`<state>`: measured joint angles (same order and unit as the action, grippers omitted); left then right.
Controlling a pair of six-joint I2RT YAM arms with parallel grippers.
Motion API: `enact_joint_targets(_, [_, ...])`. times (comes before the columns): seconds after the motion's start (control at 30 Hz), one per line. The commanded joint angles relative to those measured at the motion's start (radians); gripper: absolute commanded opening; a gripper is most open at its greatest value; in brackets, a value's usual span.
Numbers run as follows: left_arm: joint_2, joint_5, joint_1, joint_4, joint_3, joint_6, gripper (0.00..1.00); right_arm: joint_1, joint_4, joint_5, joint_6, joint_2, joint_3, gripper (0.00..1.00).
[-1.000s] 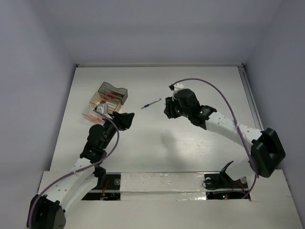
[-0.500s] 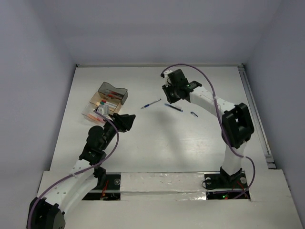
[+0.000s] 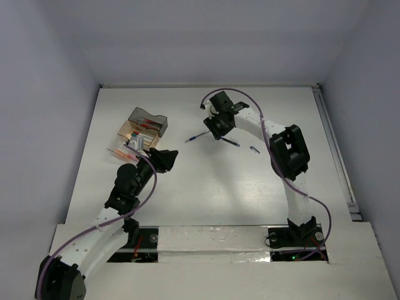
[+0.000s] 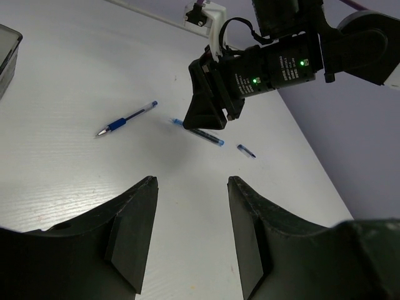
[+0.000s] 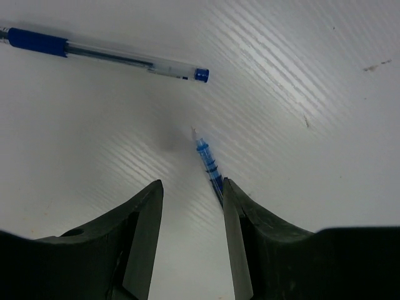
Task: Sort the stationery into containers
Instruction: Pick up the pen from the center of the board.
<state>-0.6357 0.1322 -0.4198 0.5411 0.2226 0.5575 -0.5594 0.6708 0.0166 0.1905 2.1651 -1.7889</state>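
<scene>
– Right of the trays [image 3: 161, 119], what lies on the table?
– 2 pens: the blue-grip pen [image 3: 198, 136], then the thin blue pen [image 3: 230, 142] farther from the trays.
– State of each claw?
– Right gripper [image 5: 190, 190]: fingers spread, nothing held, thin blue pen's tip between them. Left gripper [image 4: 190, 187]: fingers spread, nothing held, just beside the trays' near side.

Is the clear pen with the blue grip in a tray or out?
Out: the clear blue-grip pen lies flat on the white table, apart from the transparent plastic trays.
</scene>
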Motion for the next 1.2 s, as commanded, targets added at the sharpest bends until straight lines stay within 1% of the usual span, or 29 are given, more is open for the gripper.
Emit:
enact_joint_targets(0.0, [0.005,0.014,-0.007,0.051,0.001,-0.007,0.45,0.03,0.045,0.017,0.035,0.032,-0.092,0.49])
enact_joint_targets(0.23, [-0.002,0.012,-0.007,0.054,0.001,-0.007,0.45,0.039,0.058,0.039,0.038,0.085,-0.106,0.48])
enact_joint_targets(0.4, [-0.007,0.012,-0.007,0.056,0.001,-0.008,0.45,0.039,0.058,0.083,0.026,0.099,-0.096,0.43])
enact_joint_targets(0.47, [-0.007,0.012,-0.007,0.056,0.001,-0.008,0.45,0.039,0.058,0.091,0.021,0.104,-0.09,0.37])
enact_joint_targets(0.53, [-0.007,0.014,-0.007,0.056,0.001,-0.008,0.45,0.039,0.056,0.109,0.006,0.108,-0.083,0.35])
enact_joint_targets(0.57, [-0.007,0.014,-0.007,0.056,0.001,-0.008,0.45,0.039,0.053,0.117,0.001,0.105,-0.075,0.3])
enact_joint_targets(0.6, [-0.007,0.012,-0.007,0.056,0.001,-0.008,0.45,0.039,0.041,0.126,-0.009,0.104,-0.054,0.27])
enact_joint_targets(0.8, [-0.005,0.014,-0.007,0.056,0.001,-0.008,0.45,0.039,-0.01,0.171,-0.042,0.079,0.026,0.23])
enact_joint_targets(0.83, [-0.005,0.014,-0.007,0.056,0.001,-0.008,0.45,0.039,-0.013,0.175,-0.048,0.079,0.042,0.19])
enact_joint_targets(0.87, [-0.005,0.014,-0.007,0.056,0.001,-0.008,0.45,0.039,-0.016,0.177,-0.054,0.076,0.049,0.12])
enact_joint_targets(0.97, [-0.007,0.015,-0.007,0.056,0.001,-0.008,0.45,0.039,-0.06,0.192,-0.094,0.038,0.104,0.05])
enact_joint_targets(1.07, [-0.015,0.018,-0.007,0.063,0.001,-0.007,0.45,0.039,-0.132,0.215,-0.151,-0.042,0.175,0.01])
enact_joint_targets(1.17, [-0.033,0.05,-0.007,0.091,0.0,-0.001,0.45,0.039,-0.241,0.249,-0.246,-0.158,0.233,0.0])
